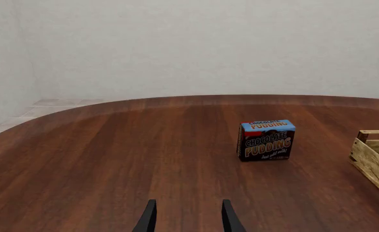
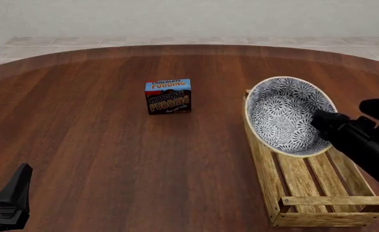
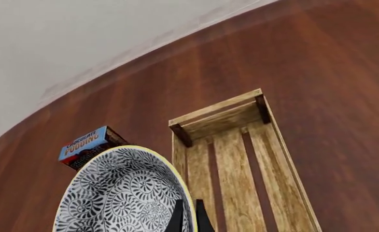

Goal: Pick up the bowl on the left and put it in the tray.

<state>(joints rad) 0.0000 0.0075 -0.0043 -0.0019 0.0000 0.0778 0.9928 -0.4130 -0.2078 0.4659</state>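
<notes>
The bowl (image 2: pixel 281 113), white with a dense dark floral pattern and a cream rim, hangs tilted over the far end of the tray (image 2: pixel 305 180), its opening facing the camera in the front view. My right gripper (image 2: pixel 319 122) is shut on the bowl's rim at its right side. The right wrist view shows the thin fingers (image 3: pixel 177 218) pinching the rim of the bowl (image 3: pixel 121 193), with the wooden slatted tray (image 3: pixel 241 159) below. I cannot tell whether the bowl touches the tray. My left gripper (image 1: pixel 188 215) stands open low at the near left (image 2: pixel 9 195), holding nothing.
A chocolate pudding box (image 2: pixel 168 95) stands upright on the brown table, left of the tray's far end, also seen as the box (image 1: pixel 266 140) in the left wrist view. One corner of the tray (image 1: pixel 376 154) shows there too.
</notes>
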